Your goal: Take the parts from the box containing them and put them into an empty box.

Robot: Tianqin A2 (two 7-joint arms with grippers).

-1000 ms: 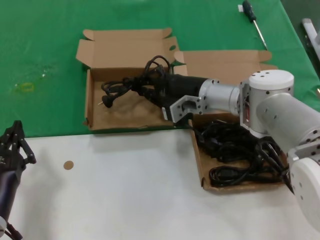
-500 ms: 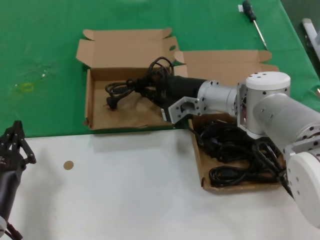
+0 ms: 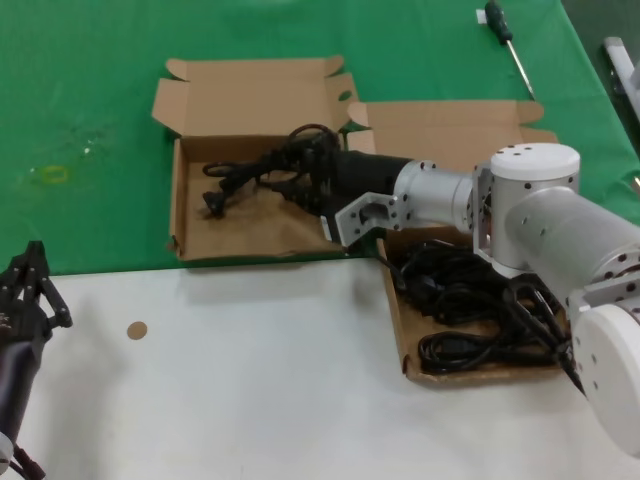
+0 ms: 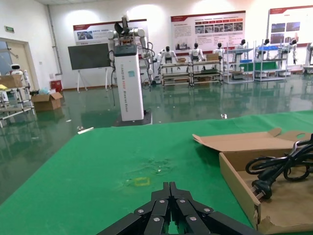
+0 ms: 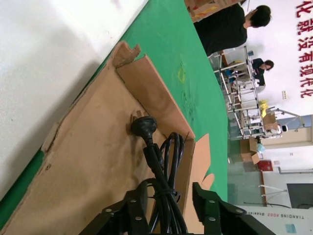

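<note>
My right gripper [image 3: 312, 172] reaches over the smaller, short-lidded box [image 3: 178, 205] on the green mat. Its jaws [image 5: 169, 192] stand open around a black cable bundle [image 3: 255, 175], which lies on that box's floor with its plug [image 5: 143, 126] pointing away; one finger is clear of the cable. More black cables [image 3: 465, 305] lie in the larger box containing them [image 3: 394, 312], under my right arm. Parked at the near left over the white table, my left gripper [image 3: 32, 275] is shut [image 4: 170, 187]. The left wrist view also catches the smaller box's wall [image 4: 238, 182] and the cable [image 4: 279, 166].
A black-handled screwdriver [image 3: 508, 42] lies on the green mat at the far right. A small brown disc [image 3: 137, 330] sits on the white table near the left arm. The tall lid of the larger box [image 3: 450, 125] stands behind my right arm.
The cable bundle has sunk lower and spread onto the floor of the smaller box. My right arm has barely moved, and the left arm has stayed still.
</note>
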